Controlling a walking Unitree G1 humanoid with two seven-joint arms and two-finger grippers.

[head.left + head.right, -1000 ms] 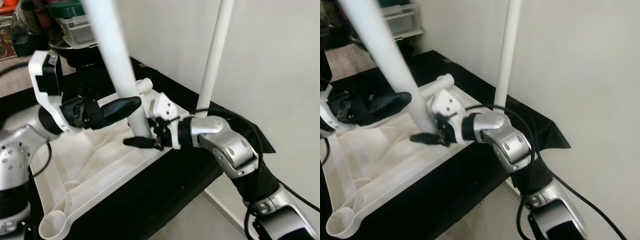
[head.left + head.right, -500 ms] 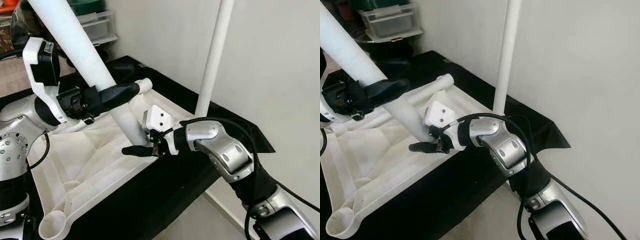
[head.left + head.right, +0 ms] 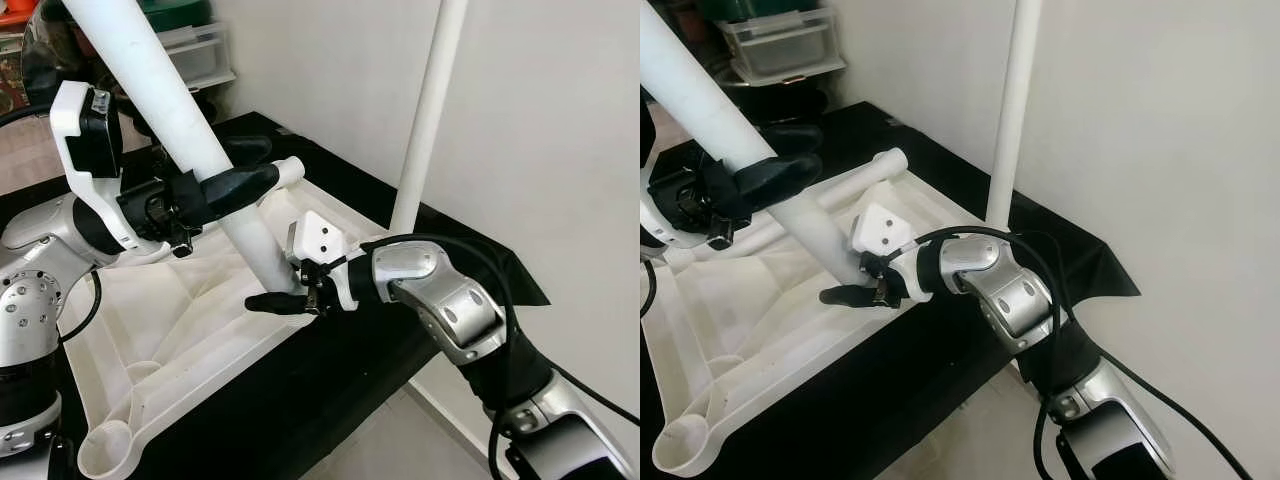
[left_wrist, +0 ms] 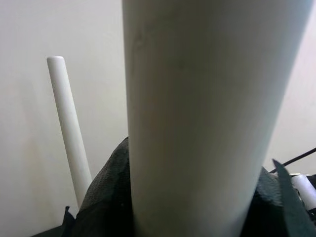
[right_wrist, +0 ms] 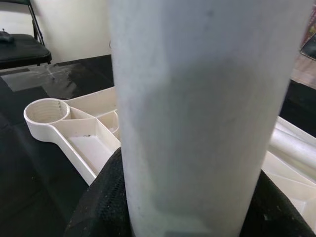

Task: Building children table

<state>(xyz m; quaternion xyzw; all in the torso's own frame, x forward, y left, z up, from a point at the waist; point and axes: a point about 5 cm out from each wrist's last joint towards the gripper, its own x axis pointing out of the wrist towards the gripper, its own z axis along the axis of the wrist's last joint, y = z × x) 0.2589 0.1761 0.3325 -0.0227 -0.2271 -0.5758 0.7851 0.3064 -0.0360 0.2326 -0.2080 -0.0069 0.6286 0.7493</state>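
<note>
The white children's table top (image 3: 170, 340) lies upside down on a black cloth. A thick white table leg (image 3: 150, 70) stands tilted at the top's right edge, leaning to the left at its upper end. My left gripper (image 3: 262, 160) is shut on this leg about mid-height, one black finger on each side. Down at the leg's foot my right gripper (image 3: 266, 292) is shut on it; one finger (image 3: 272, 302) shows in front and the other is hidden behind. A thinner leg (image 3: 425, 120) stands upright at the far right corner. The held leg (image 5: 197, 108) looms large in the right wrist view.
Another leg (image 3: 290, 168) lies along the top's far edge. A round threaded socket (image 3: 105, 445) sits at the near corner. The black cloth (image 3: 320, 390) ends at bare floor on the right, close to a white wall (image 3: 560, 120). Storage boxes (image 3: 195, 55) stand behind.
The held leg's upper end has swung a little further to the left. My left gripper barely moved; the right gripper stayed at the foot.
</note>
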